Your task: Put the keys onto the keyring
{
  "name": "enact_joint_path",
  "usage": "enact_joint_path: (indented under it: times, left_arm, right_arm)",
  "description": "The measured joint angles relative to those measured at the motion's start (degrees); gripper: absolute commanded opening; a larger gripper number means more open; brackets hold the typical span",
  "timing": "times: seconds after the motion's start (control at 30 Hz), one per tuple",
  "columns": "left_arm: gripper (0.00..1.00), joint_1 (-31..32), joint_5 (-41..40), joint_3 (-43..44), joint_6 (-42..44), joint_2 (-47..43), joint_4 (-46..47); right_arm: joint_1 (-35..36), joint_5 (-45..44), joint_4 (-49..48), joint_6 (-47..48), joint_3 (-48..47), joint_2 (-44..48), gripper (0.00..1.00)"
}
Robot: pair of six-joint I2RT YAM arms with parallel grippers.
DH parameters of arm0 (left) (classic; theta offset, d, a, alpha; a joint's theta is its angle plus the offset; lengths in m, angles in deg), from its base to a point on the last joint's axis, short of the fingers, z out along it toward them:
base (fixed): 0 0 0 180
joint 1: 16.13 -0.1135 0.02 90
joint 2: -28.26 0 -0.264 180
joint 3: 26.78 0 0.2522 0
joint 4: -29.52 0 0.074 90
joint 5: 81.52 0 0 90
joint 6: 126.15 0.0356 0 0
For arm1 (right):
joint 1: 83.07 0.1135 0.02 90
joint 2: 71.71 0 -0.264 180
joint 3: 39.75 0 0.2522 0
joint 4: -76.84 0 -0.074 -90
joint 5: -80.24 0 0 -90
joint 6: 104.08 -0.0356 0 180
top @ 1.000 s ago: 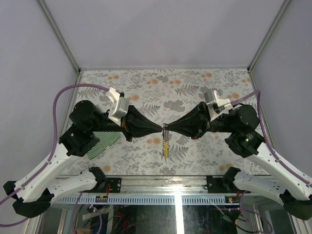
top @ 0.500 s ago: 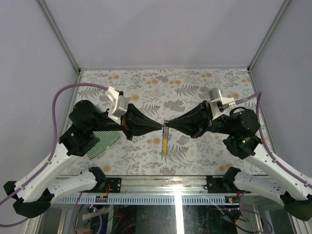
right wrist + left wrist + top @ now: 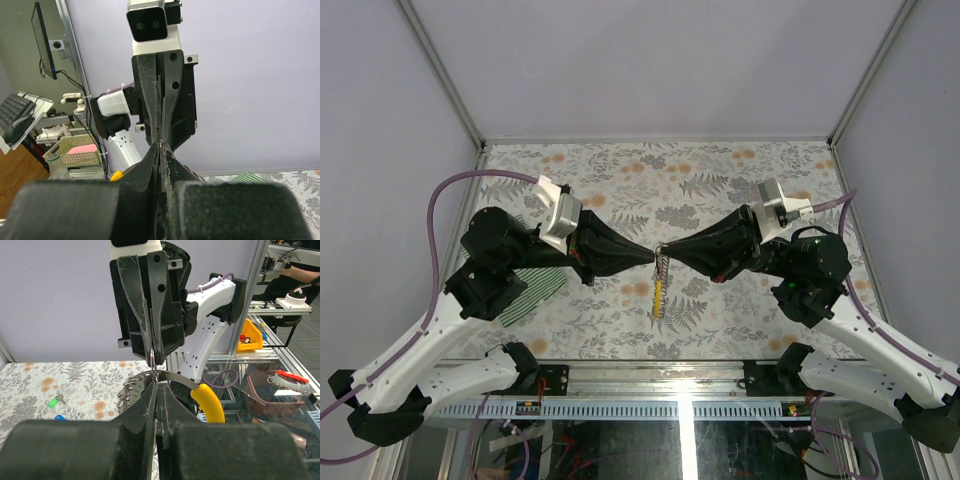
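Note:
The keyring (image 3: 660,262) hangs above the table between my two grippers, with its chain and yellow tag (image 3: 659,296) dangling below. My left gripper (image 3: 651,257) and right gripper (image 3: 668,250) meet tip to tip, both shut on the thin ring (image 3: 152,358). In the left wrist view the chain (image 3: 129,393) and yellow tag (image 3: 210,404) hang behind my left gripper (image 3: 156,384). The green key (image 3: 53,402) and the blue key (image 3: 60,417) lie on the table at the left of that view. I cannot make out the keys in the top view. My right gripper (image 3: 161,145) faces the left one.
A green-and-white striped cloth (image 3: 531,283) lies under the left arm and shows in the right wrist view (image 3: 252,176). The table (image 3: 650,170) has a floral cover. Metal frame posts stand at the far corners.
The right wrist has tilted and swung a little towards the near side. The point where the grippers meet has shifted slightly farther, and the keyring has moved with it. The left arm has barely moved.

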Motion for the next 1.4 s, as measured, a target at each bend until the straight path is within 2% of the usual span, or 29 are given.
enact_joint_path:
  times: [0.37, 0.87, 1.1, 1.4]
  left_arm:
    - [0.0, 0.0, -1.1, -1.5, -2.3, 0.7, 5.3]
    - [0.0, 1.1, -3.1, -3.3, -4.5, 1.4, 9.6]
    - [0.21, 1.4, -3.6, -3.3, -4.6, 1.3, 9.3]
    - [0.28, 1.7, -3.6, -3.3, -5.2, 0.9, 8.8]
  right_arm:
    - [0.0, -3.6, -6.0, -2.6, 1.7, -0.6, 0.0]
    - [0.0, -7.4, -9.6, -3.8, 3.4, -0.6, 0.0]
    - [0.0, -6.9, -9.3, -3.1, 3.3, -0.6, 0.0]
    - [0.0, -2.4, -8.0, 0.0, 0.1, -0.6, 0.0]
